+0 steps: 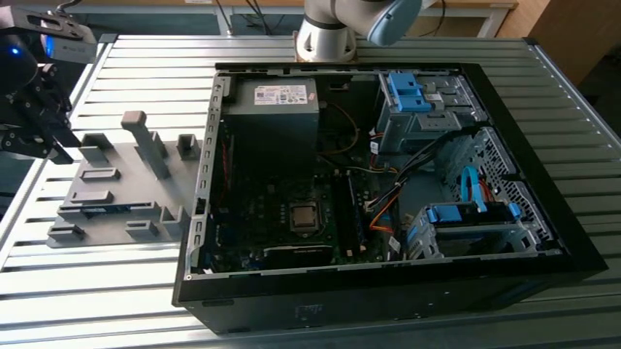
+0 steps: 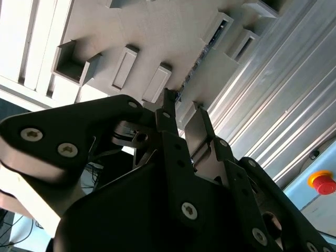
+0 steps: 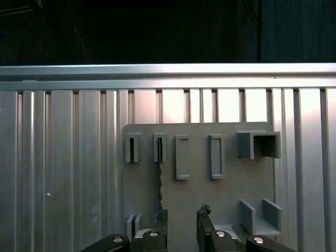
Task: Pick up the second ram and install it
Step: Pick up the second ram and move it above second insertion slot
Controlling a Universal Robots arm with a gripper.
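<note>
In the exterior view, my gripper hangs over the metal table's edge on the exterior view's left, near the grey holder plate. The second ram stands on its thin edge in slots near the plate's front edge. The open computer case touches the plate.

In the second wrist view, the gripper is a little way open and holds nothing. The ram lies just past it.

In the first wrist view, the gripper is over the plate. The ram lines up with one finger.
</note>
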